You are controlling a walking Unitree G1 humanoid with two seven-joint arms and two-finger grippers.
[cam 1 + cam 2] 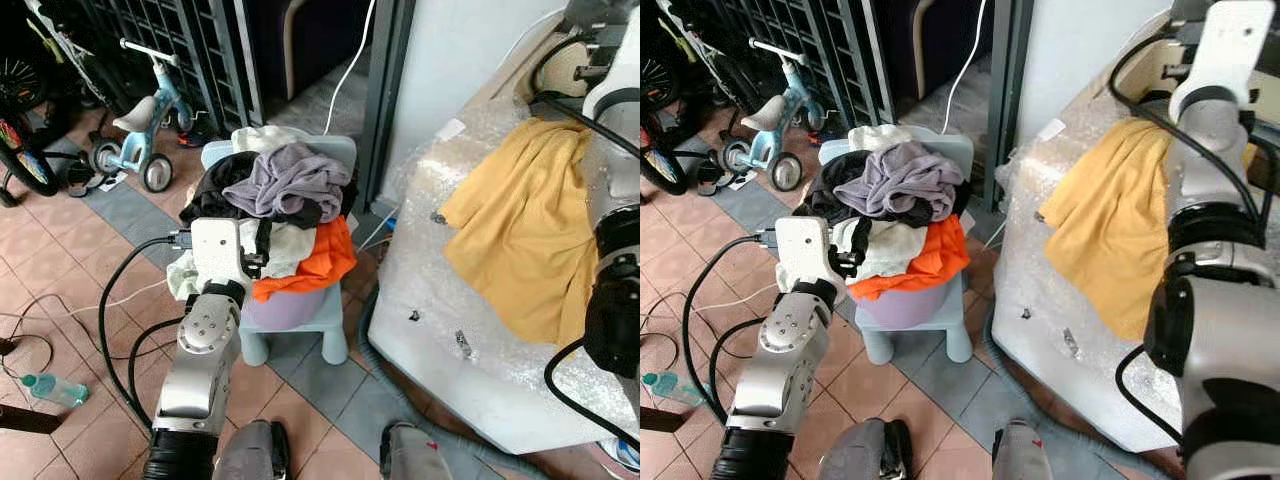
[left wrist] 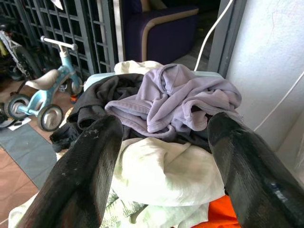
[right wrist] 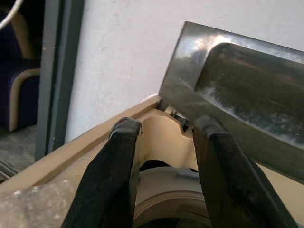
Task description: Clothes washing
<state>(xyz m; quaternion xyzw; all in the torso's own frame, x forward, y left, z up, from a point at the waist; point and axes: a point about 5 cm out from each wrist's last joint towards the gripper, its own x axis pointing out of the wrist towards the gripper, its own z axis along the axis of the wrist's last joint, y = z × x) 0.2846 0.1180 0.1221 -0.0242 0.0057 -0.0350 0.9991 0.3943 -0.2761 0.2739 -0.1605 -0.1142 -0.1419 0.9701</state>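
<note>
The left gripper (image 2: 164,156) has its two black fingers (image 2: 80,175) spread wide, holding nothing, poised just over a pale cream garment (image 2: 166,171) in the laundry heap. Between and beyond the fingertips lies a crumpled lavender shirt (image 2: 175,97) on top of a black garment (image 2: 95,97), with an orange cloth (image 1: 320,255) spilling down the pile's right side. The heap sits in a lilac basket (image 1: 290,308) on a small light-blue chair (image 1: 335,335).

The right gripper (image 3: 164,137) is raised high, its fingers (image 3: 111,175) a moderate gap apart and gripping nothing, close to the washer's raised dark lid (image 3: 237,90) and cream rim (image 3: 161,137). A yellow garment (image 1: 520,225) drapes over the bubble-wrapped washing machine (image 1: 440,330). A child's tricycle (image 1: 145,125) stands well apart on the tiled floor (image 1: 60,290).
</note>
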